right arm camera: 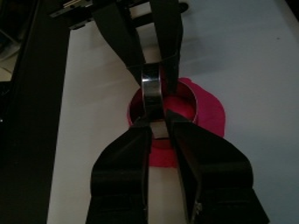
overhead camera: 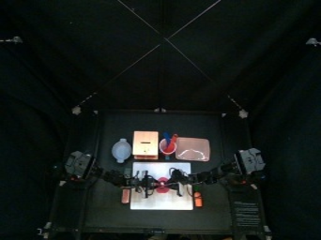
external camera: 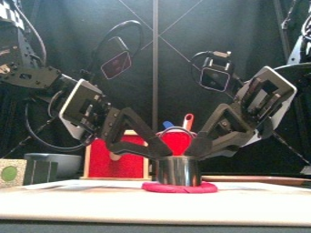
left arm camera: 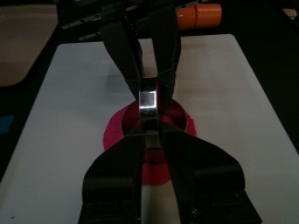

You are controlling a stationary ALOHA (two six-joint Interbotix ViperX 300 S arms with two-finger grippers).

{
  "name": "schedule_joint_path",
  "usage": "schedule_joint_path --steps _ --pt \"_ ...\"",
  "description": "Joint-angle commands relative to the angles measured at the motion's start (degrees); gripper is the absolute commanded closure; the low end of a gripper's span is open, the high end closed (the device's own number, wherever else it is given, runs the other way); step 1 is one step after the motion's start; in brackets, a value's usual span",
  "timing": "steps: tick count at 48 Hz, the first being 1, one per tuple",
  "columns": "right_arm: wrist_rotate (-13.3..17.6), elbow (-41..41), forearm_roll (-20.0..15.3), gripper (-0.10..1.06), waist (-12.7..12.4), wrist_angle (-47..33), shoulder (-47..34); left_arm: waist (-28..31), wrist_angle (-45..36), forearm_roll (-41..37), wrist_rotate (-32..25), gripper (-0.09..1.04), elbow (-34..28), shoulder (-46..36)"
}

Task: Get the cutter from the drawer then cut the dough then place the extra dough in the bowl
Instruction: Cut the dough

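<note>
1. Cutter position: the round metal cutter (external camera: 177, 170) stands upright on the flat red dough (external camera: 180, 188). The dough lies near the middle of the white board (overhead camera: 160, 202), at the near side of the table. A rim of dough shows all around the cutter's base.

2. Left gripper (external camera: 151, 157): reaches in from the left and slopes down to the cutter. Its fingers are closed on the cutter's left wall, with the metal rim pinched between them.

3. Right gripper (external camera: 206, 153): reaches in from the right at a matching slope. Its fingers are closed on the opposite wall of the cutter. The two grippers face each other tip to tip across the ring.

4. Far row, behind the board, left to right:
- blue-grey bowl (overhead camera: 120, 149)
- wooden box (overhead camera: 145, 142) with red front
- red cup (overhead camera: 168, 146)
- pink tray (overhead camera: 198, 147)

All four stand apart from the dough.
</note>
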State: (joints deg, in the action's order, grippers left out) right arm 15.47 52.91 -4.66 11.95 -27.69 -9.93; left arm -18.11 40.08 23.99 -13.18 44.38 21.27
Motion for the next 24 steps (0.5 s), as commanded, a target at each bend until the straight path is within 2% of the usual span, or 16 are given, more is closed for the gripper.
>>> schedule_joint_path --steps 1,24 --pt "0.44 0.26 -0.09 0.45 0.88 3.08 -1.32 -1.76 -3.25 -0.26 -0.62 0.34 0.44 1.41" --pt "0.44 -2.02 2.11 0.45 0.53 5.62 -3.69 -1.41 -6.24 0.62 -0.18 0.34 0.70 2.29"
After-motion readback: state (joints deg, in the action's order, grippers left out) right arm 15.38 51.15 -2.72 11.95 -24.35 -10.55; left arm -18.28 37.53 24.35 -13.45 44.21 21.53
